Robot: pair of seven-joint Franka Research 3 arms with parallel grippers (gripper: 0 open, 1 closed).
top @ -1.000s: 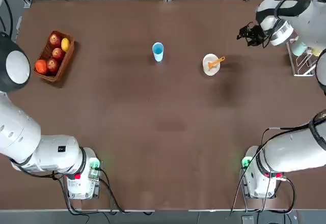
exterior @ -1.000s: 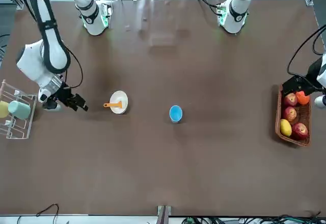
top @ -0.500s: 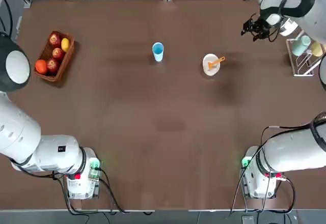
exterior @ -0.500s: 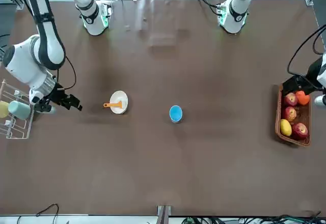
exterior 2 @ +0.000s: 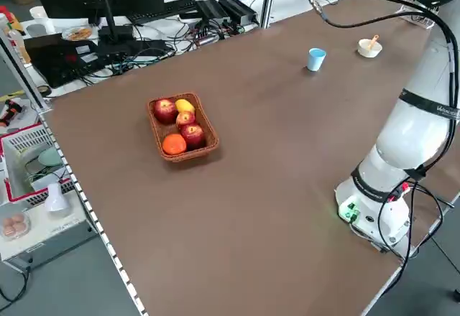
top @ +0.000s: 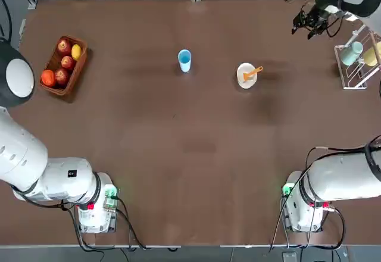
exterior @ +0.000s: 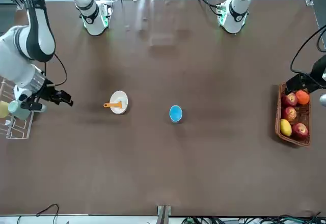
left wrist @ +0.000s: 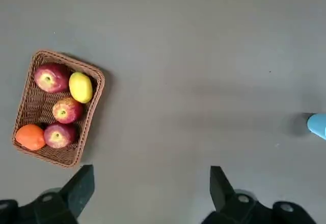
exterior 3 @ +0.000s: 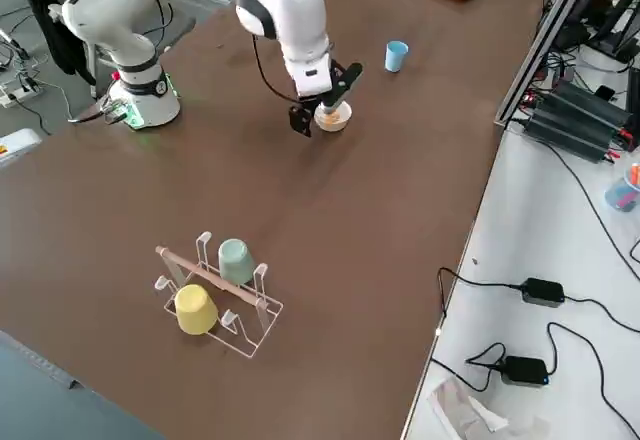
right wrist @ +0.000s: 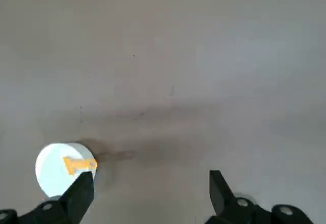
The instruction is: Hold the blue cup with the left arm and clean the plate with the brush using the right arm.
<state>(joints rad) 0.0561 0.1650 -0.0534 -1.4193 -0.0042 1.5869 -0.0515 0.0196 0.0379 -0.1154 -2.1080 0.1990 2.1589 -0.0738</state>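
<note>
The blue cup (top: 184, 60) stands upright at mid-table, apart from both grippers. To its right sits the plate (top: 245, 76) with the orange-handled brush (top: 254, 71) lying across it, handle over the rim. My right gripper (top: 309, 22) hovers open above the table, a little to the right of the plate; its wrist view shows the plate (right wrist: 57, 171) and brush (right wrist: 79, 164) far below. My left gripper (left wrist: 150, 189) is open and empty, high over the left side, with the blue cup (left wrist: 318, 126) at the edge of its view.
A wicker basket of fruit (top: 63, 65) sits at the far left. A wire rack (top: 356, 64) holding a teal cup and a yellow cup stands at the right edge. Cables and equipment lie beyond the far edge.
The right gripper has risen a little. Cup, plate and brush have not moved.
</note>
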